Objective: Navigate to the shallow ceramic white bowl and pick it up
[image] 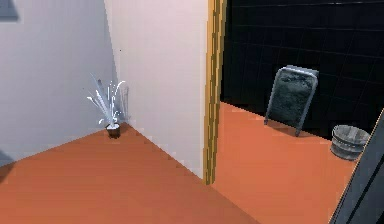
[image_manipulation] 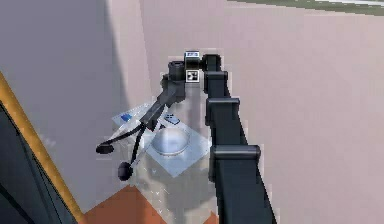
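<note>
White bowl lies just beside the gripper

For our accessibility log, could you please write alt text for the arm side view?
The robot's dark arm extends toward a pale wall, its jaws slanting down toward the picture's left near a shallow white bowl that sits on a small pale table. Orange floor shows below.

A potted plant stands in the corner, a bucket beyond the doorframe.
</note>
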